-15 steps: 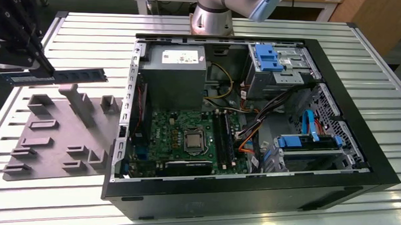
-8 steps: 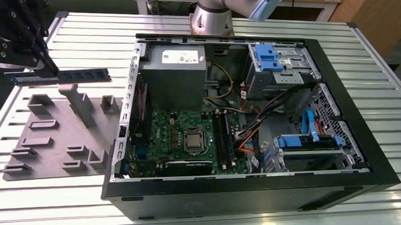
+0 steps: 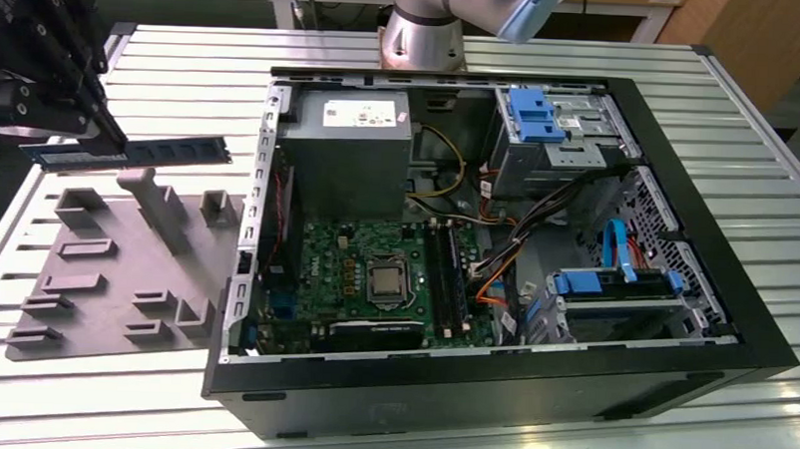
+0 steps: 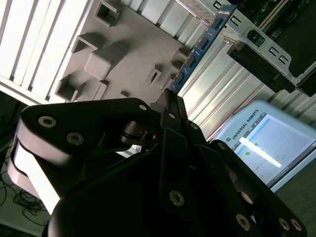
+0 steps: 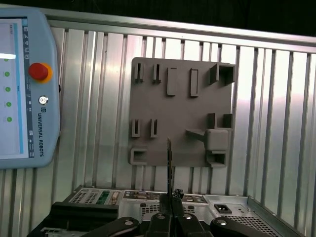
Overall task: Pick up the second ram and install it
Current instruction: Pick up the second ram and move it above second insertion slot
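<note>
While it hangs over the bench's (image 3: 127,405) corner on the exterior view's left, the gripper (image 3: 107,142) has its fingers closed narrowly on the second ram (image 3: 176,152), pinching the dark stick near its middle so that it lies level and lengthwise, chips facing the camera. In both wrist views the ram (image 4: 199,49) (image 5: 169,158) juts straight out from the fingertips (image 4: 170,101), seen edge-on in the first wrist view. Below it sits the grey holder tray (image 3: 119,275), flat on the bench; the stick appears to hang clear of the tray's posts, though the angle leaves that uncertain. Just beside the tray, toward the exterior view's right, the open computer case (image 3: 717,295) lies on its side with the green motherboard (image 3: 359,263) and grey power supply (image 3: 343,148) exposed. A teach pendant (image 5: 29,89) rests at the bench's edge, left of the tray in the first wrist view.
</note>
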You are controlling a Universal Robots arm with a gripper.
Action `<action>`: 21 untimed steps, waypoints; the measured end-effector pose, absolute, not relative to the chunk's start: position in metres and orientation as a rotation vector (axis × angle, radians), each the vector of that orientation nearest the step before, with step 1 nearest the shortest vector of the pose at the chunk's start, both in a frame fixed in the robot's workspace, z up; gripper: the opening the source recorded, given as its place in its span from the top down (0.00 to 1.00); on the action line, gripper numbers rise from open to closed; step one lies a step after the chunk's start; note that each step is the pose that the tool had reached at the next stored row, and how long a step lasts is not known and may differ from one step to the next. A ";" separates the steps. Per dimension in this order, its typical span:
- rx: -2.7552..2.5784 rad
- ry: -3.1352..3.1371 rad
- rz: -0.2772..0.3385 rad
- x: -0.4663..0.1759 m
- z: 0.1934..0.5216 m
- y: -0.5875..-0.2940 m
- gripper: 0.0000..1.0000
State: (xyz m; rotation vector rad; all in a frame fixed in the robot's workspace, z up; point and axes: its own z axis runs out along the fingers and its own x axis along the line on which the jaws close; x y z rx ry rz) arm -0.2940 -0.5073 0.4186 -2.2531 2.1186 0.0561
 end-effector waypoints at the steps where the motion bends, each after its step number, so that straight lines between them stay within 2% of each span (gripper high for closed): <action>1: -2.253 2.119 0.056 -0.293 0.419 -0.507 0.88; 21: -2.253 2.119 0.056 -0.273 0.419 -0.507 0.88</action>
